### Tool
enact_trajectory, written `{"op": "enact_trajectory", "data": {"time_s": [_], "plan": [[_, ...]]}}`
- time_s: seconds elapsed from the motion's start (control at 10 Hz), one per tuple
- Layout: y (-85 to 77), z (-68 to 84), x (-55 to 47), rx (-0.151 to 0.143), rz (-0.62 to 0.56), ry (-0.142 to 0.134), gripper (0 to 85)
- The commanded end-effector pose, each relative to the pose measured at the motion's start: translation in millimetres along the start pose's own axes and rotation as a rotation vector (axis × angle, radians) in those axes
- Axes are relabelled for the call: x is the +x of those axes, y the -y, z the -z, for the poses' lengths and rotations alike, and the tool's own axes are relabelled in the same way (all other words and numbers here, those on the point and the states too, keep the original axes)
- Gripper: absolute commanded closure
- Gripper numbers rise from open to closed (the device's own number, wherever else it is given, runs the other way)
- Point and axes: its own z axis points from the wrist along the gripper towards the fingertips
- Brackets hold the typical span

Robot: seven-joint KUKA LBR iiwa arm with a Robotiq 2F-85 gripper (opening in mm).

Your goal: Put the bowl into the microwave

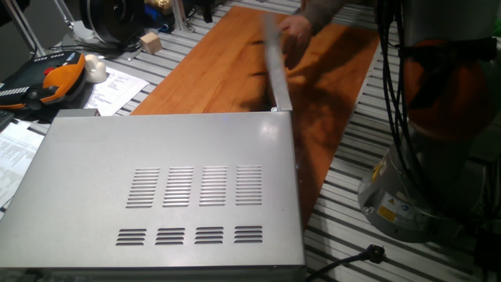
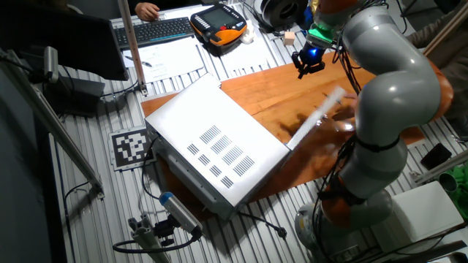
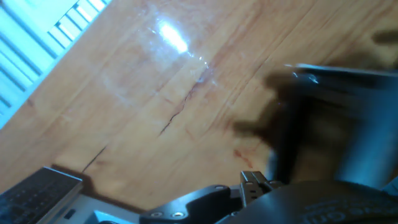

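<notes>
The bowl is out of view in all three views. The microwave (image 1: 164,188) (image 2: 212,153) is a large silver-grey box with vent slots on top, at the near end of the wooden board (image 1: 227,70). Its door (image 1: 275,66) (image 2: 316,120) (image 3: 336,87) stands swung out over the board and is motion-blurred. A person's hand (image 1: 296,33) is at the door's far end. My gripper (image 2: 308,67) hangs above the far part of the board, apart from the microwave. Its fingers are shut.
The robot's base (image 1: 415,196) and grey arm (image 2: 387,95) stand right of the board. An orange teach pendant (image 1: 59,78) (image 2: 218,25), a white lump (image 1: 95,69), papers and a keyboard (image 2: 157,31) lie beyond the microwave. Cables run along the slatted table (image 1: 368,254).
</notes>
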Motion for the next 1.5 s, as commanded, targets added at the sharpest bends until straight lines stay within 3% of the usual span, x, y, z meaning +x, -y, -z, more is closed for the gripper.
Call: {"op": "enact_trajectory", "data": {"time_s": [0.0,0.2,0.3,0.5,0.7,0.9,1.0,1.1,1.2,1.4], "plan": [[1.1,0.7,-1.0,0.023,0.008,0.020,85.0],[5.7,-4.5,-8.3,0.085,0.030,0.087,85.0],[5.4,-11.6,-15.1,0.092,0.032,0.105,85.0],[-16.9,-32.3,-21.2,0.058,-0.012,0.113,85.0],[-47.9,-51.7,-11.9,0.015,-0.059,0.083,85.0],[-70.3,-64.0,8.0,0.001,-0.100,0.033,85.0],[-74.5,-74.2,23.4,-0.012,-0.127,0.013,85.0],[-75.1,-81.5,33.9,-0.009,-0.141,0.019,85.0],[-74.8,-84.1,39.1,-0.007,-0.148,0.023,85.0],[-74.8,-84.1,39.1,0.005,-0.115,0.000,85.0]]}}
